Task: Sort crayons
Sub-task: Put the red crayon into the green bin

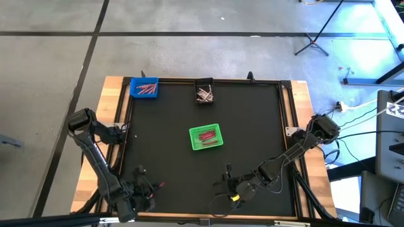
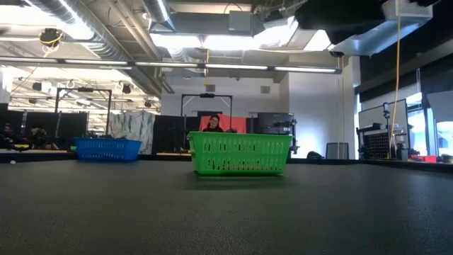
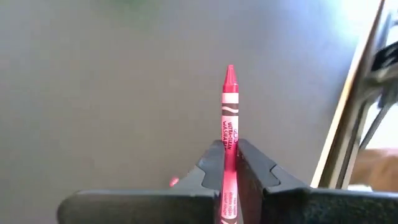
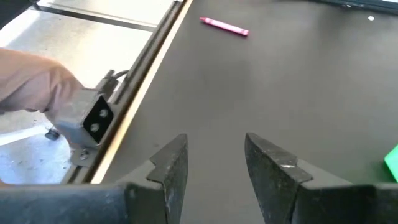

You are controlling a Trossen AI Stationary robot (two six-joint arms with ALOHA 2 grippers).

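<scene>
Left gripper (image 3: 230, 171) near the mat's front left corner, fingers clamped on a red crayon (image 3: 229, 118) pointing out past the tips. Right gripper (image 4: 214, 162) low over the front edge, right of centre, fingers parted, nothing between them. Pink crayon (image 4: 224, 26) loose on the black mat (image 1: 252, 126). More crayons in the green bin (image 1: 206, 137) mid-mat, the blue bin (image 1: 144, 87) at the back left corner, the black bin (image 1: 204, 92) at the back edge.

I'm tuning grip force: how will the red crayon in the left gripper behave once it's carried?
The red crayon stands straight between the left gripper fingers, so it is probably stiff. It looks thin and light. Being round with a paper wrapper, it may slip or pivot, and would likely roll if dropped on the mat.
</scene>
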